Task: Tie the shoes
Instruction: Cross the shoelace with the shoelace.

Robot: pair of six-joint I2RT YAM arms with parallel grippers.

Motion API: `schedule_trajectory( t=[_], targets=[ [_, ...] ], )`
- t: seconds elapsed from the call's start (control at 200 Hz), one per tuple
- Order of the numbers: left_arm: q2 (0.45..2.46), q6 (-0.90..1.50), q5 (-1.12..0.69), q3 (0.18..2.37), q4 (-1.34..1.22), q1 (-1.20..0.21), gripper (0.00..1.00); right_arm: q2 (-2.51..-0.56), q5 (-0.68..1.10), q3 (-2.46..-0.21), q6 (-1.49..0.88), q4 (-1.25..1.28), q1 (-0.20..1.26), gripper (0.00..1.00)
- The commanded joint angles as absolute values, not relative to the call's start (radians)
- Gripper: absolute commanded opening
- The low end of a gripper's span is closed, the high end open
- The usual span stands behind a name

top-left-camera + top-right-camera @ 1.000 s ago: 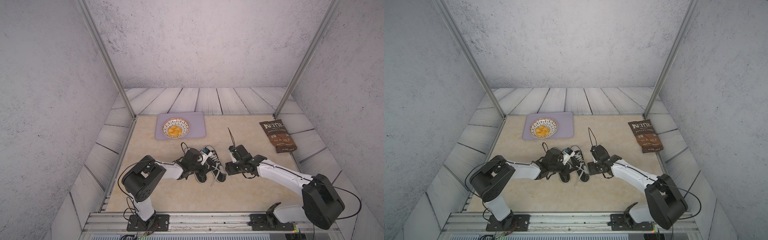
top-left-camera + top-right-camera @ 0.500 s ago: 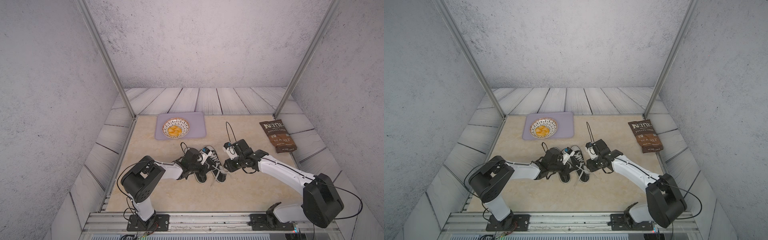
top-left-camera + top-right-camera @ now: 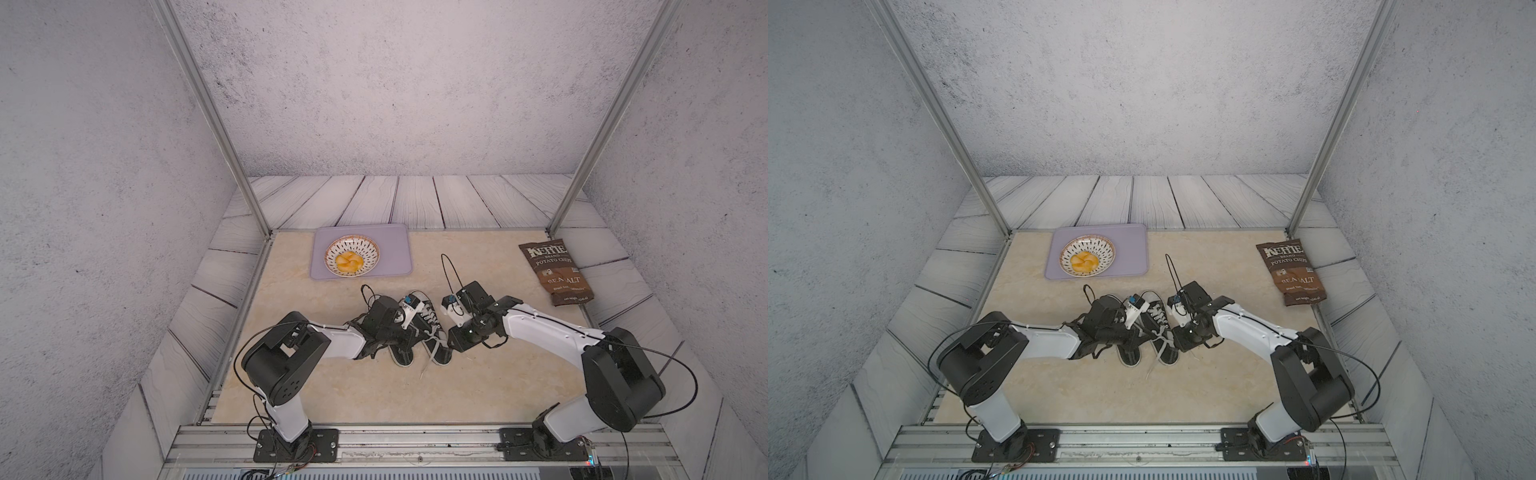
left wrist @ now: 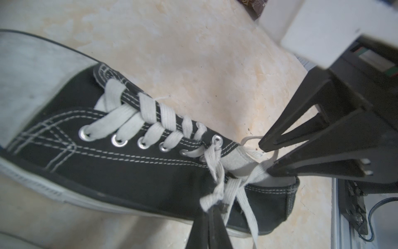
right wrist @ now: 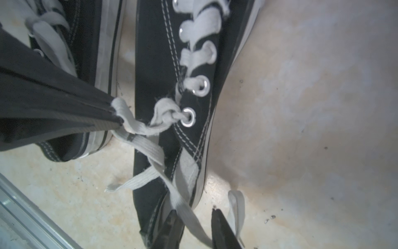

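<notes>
Small black canvas sneakers (image 3: pixel 432 332) on beige tabletop (image 3: pixel 415 395), between arms; left gripper (image 5: pixel 117 114) clamped on flat white lace (image 5: pixel 148 147); right gripper (image 5: pixel 193 212) jaws apart, straddling second strand (image 5: pixel 183 203). Step, likely: gathering ends. Next: close, pull taut

Left gripper (image 4: pixel 212 208): finger bases cut off by frame edge; shoe toe cap (image 4: pixel 28 71) farthest from it blurred. Right gripper (image 5: pixel 193 215): lace (image 5: pixel 195 224) between fingers leaves frame

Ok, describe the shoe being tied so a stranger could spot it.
On the beige table, in front of the purple tray, find the black shoe nearer the right arm. Its twin lies alongside, but only this one's white lace is pinched in the left gripper.
</notes>
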State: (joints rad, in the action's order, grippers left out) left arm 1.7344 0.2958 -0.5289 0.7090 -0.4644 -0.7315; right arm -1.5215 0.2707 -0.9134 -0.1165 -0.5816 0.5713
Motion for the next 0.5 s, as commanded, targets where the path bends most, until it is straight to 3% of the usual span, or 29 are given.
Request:
schedule_trajectory(
  t=[0.0, 0.255, 0.495],
  targets=[
    [1.709, 0.296, -0.541, 0.704, -0.481, -0.733, 0.04, -1.552, 0.350, -0.940, -0.097, -0.612, 0.580, 0.29],
    [1.691, 0.295, -0.542, 0.703, -0.479, -0.733, 0.04, -1.529, 0.353, -0.954, -0.098, -0.633, 0.581, 0.02],
    [1.677, 0.286, -0.568, 0.710, -0.474, -0.734, 0.05, -1.474, 0.303, -0.989, -0.114, -0.669, 0.581, 0.01]
  ],
)
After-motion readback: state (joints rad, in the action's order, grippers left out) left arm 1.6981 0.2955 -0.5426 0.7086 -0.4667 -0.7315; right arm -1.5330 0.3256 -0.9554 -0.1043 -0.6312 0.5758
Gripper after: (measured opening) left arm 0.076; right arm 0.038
